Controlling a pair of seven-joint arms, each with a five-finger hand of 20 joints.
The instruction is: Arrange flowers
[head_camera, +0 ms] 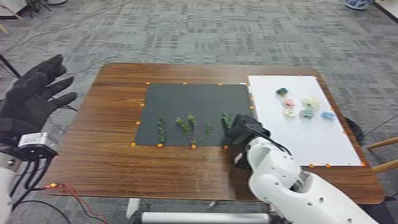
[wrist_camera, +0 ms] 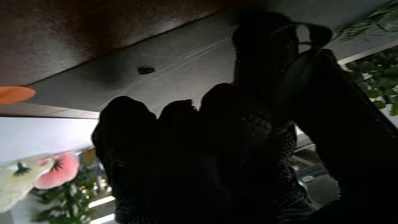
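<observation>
From my station I judge this to be the early part of the arranging. On the brown wooden bench (head_camera: pixel 111 170), the black mat (head_camera: pixel 178 96) carries the greenery: a slim green sprig (head_camera: pixel 161 131) towards the left, a branching green sprig (head_camera: pixel 191 130) in the middle, and a short leafy sprig (head_camera: pixel 226 120) just beside my right hand (head_camera: pixel 245 131). To the right of the mat, the white board (head_camera: pixel 324 147) holds the flower heads, and I count about 6: a dark blue-green bloom (head_camera: pixel 282 92), a pink bloom (head_camera: pixel 288 103), pale cream ones and a blue bloom (head_camera: pixel 328 115) nearest the right edge. So the stems are laid upright across the lower half of the mat, while the blooms sit apart from them; I'd call matching blooms to greenery the work left, along with any adjusting of the sprigs. My right hand is low at the mat's lower right corner, and I cannot tell whether it grips a stem or is merely beside it. My left hand (head_camera: pixel 34 97) is off the bench's left side, relaxed and holding nothing. The next move probably calls for settling that short sprig gently, since its neighbours could get nudged.
</observation>
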